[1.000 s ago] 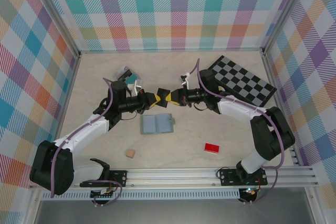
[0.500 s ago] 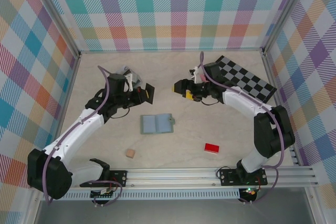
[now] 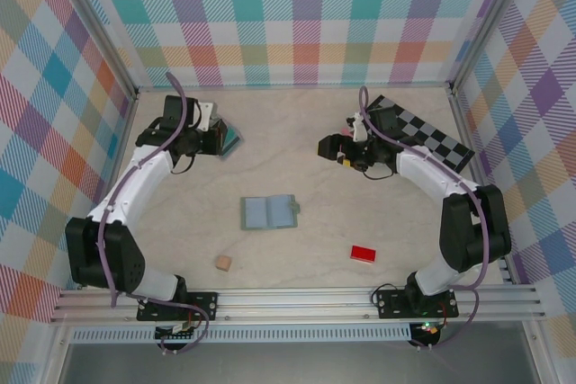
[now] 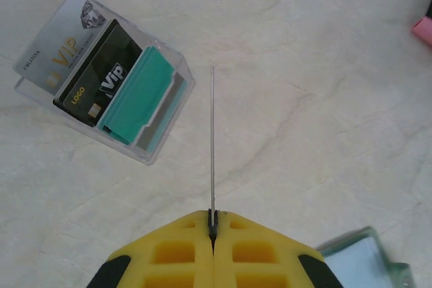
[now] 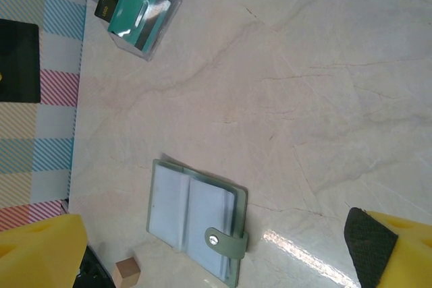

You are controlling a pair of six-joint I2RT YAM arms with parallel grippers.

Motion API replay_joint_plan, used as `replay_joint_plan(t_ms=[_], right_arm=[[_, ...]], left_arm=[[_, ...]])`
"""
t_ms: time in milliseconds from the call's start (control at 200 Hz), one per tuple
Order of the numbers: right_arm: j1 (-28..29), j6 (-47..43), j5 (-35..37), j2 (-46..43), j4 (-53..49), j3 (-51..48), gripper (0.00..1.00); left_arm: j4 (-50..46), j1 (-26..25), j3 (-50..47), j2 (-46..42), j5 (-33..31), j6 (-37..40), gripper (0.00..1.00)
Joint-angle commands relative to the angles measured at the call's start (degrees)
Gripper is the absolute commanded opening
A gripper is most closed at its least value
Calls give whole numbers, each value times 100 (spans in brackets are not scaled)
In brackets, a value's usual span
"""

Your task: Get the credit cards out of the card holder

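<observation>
Risk of a stray drop: my left gripper [image 4: 212, 224] is clamped on one credit card [image 4: 212, 139], seen edge-on as a thin line standing straight out from the yellow fingertips. It hangs just beside the pile of credit cards [image 4: 108, 92], not over it. Letting go here would likely land it on the bare table [image 4: 324, 99], or it could tip and knock the teal card [image 4: 138, 99] askew. My right gripper [image 3: 331, 148] is spread wide, holding nothing. The card holder [image 5: 196, 217] lies open and flat mid-table, well apart from the pile. It is pale grey-green, clasp tab sticking out, pockets looking empty.
</observation>
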Motion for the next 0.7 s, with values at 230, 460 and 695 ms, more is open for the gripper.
replay_joint_plan(t_ms=[230, 460, 695], right_arm=[[-87, 19, -50, -262, 31, -320, 100], [-87, 221, -475, -194, 151, -236, 100], [-87, 324, -634, -180, 220, -271, 100]], left_arm=[[31, 396, 962, 1192, -70, 1783, 0], [350, 414, 1249, 1921, -329, 2983, 0], [547, 509, 1725, 2497, -306, 3470, 0]])
